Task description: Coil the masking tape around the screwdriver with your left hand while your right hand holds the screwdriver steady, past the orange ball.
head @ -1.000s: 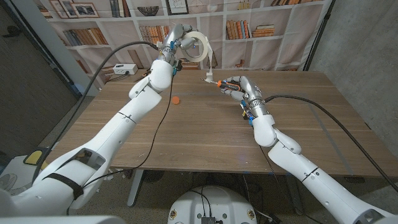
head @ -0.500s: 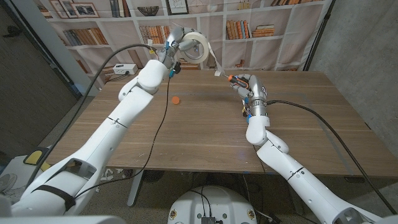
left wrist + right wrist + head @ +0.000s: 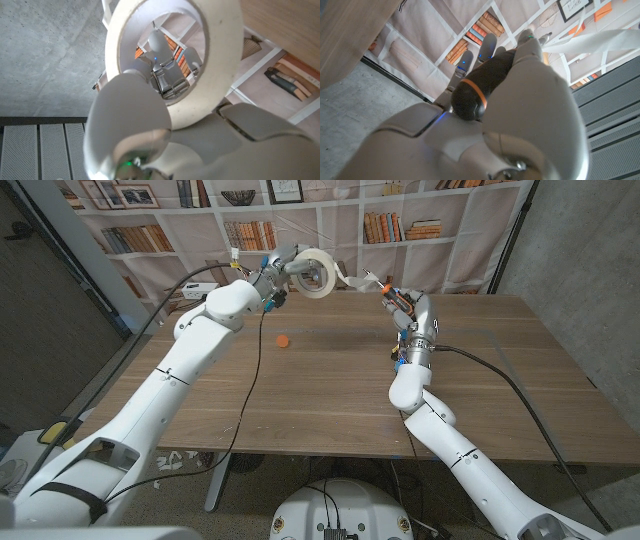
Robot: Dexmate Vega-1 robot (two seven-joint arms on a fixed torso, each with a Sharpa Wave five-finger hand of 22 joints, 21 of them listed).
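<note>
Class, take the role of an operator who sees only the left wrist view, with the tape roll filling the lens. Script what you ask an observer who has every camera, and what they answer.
Operator: Does my right hand have the screwdriver?
Observer: Yes, the right hand grips the screwdriver by its black handle.
Operator: Is tape reaching it?
Observer: A strip runs from the masking tape to the screwdriver's tip.
Operator: Where's the orange ball?
Observer: The orange ball lies on the table, nearer the robot than the left hand.

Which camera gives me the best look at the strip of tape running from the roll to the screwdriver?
The head view: the tape strip spans from the roll in the left hand to the screwdriver in the right hand. The right wrist view catches a pale stretch by the tip; the left wrist view shows the roll's ring.
</note>
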